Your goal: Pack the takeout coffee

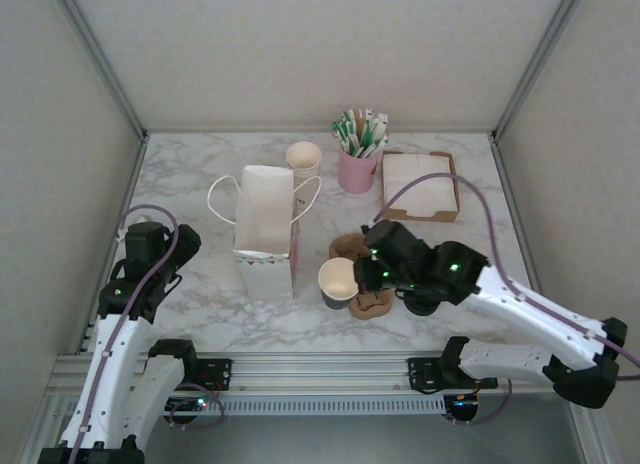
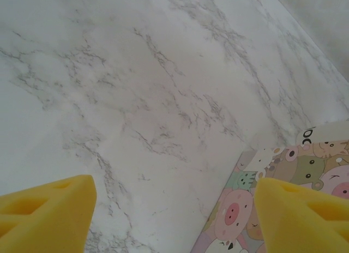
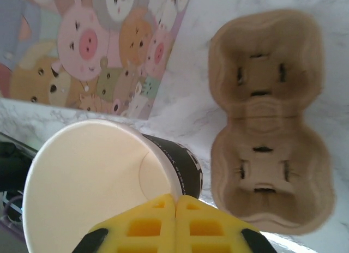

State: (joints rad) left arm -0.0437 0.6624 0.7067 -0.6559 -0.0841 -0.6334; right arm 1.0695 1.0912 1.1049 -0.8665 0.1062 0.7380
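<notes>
cup (image 3: pixel 87 182) between bag (image 1: pixel 265 224) and carrier (image 3: pixel 270 122) | napkins (image 1: pixel 420 182), stirrers (image 1: pixel 358 132), spare cups (image 1: pixel 304 159) behind

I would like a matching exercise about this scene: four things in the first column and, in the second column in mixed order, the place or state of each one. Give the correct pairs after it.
Things
1. paper bag
2. cup carrier
3. pink holder
4. paper cup

Places or states
A. pinched at its rim by the right tool
B. lies flat, both pockets empty
C. stands upright with its mouth open
D. at the back, full of green-and-white sticks

Pairs: 1-C, 2-B, 3-D, 4-A
</notes>
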